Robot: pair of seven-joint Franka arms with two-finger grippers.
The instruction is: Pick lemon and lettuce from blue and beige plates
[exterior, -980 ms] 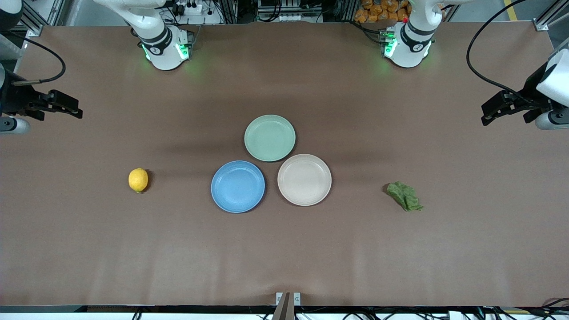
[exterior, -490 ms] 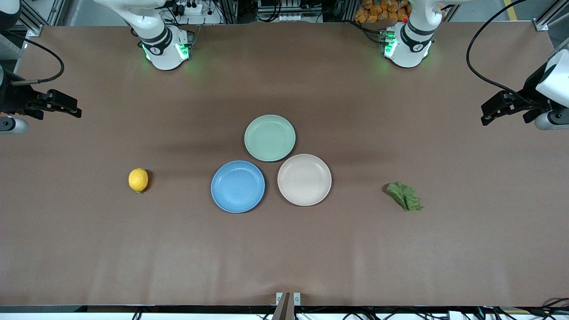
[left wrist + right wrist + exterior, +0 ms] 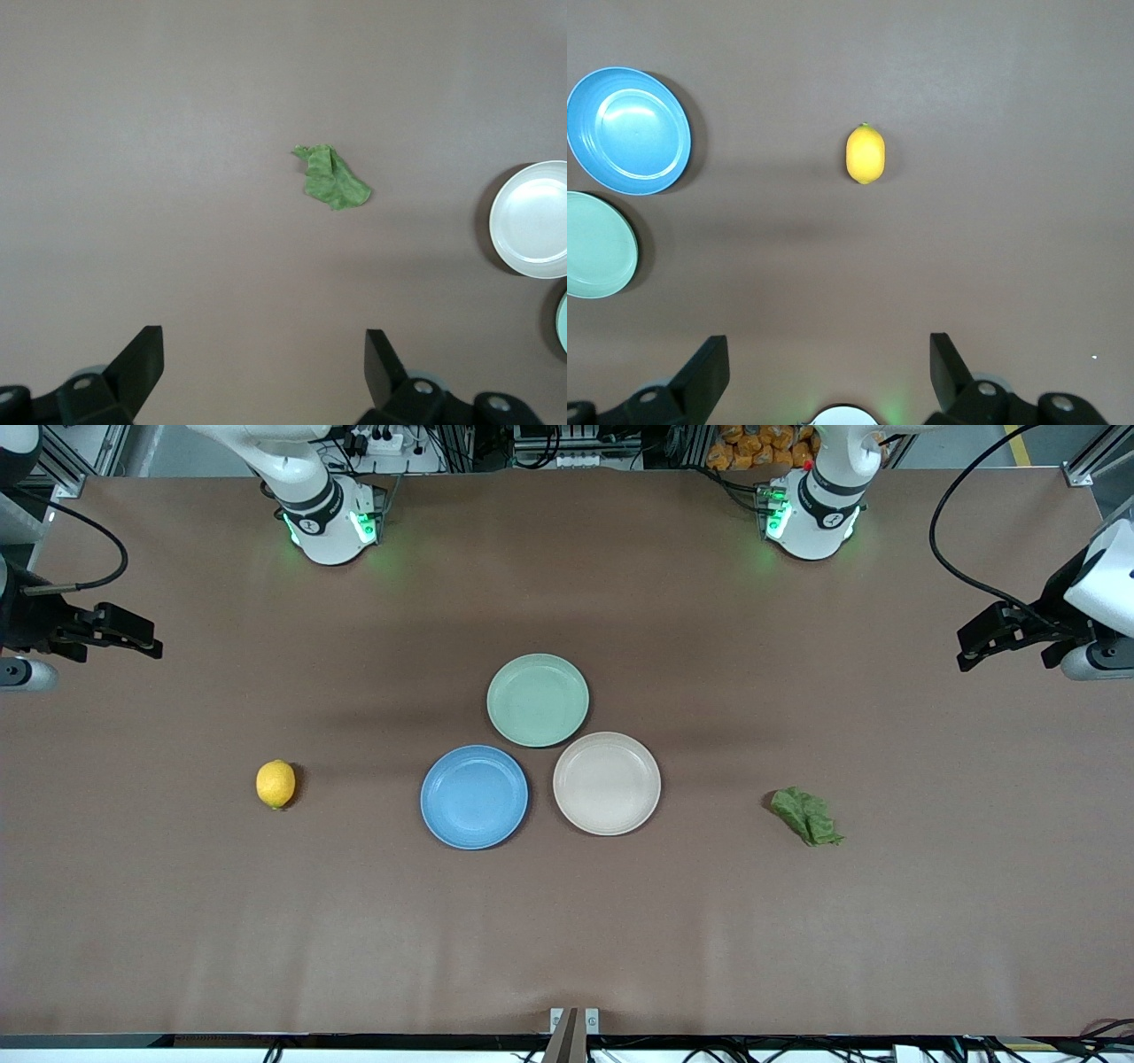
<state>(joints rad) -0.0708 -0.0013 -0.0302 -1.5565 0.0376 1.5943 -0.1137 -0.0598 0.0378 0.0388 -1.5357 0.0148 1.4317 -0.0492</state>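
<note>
A yellow lemon (image 3: 275,784) lies on the bare table toward the right arm's end, also in the right wrist view (image 3: 866,154). A green lettuce leaf (image 3: 806,816) lies on the bare table toward the left arm's end, also in the left wrist view (image 3: 332,177). The blue plate (image 3: 474,796) and beige plate (image 3: 607,783) sit empty mid-table. My right gripper (image 3: 142,640) is open and empty, high at the right arm's end of the table. My left gripper (image 3: 973,651) is open and empty, high at the left arm's end.
An empty green plate (image 3: 538,700) sits beside the blue and beige plates, farther from the front camera. The two robot bases (image 3: 330,522) (image 3: 811,514) stand at the table's back edge. Black cables hang by both grippers.
Both grippers have stayed still. The lemon, lettuce and plates have not moved.
</note>
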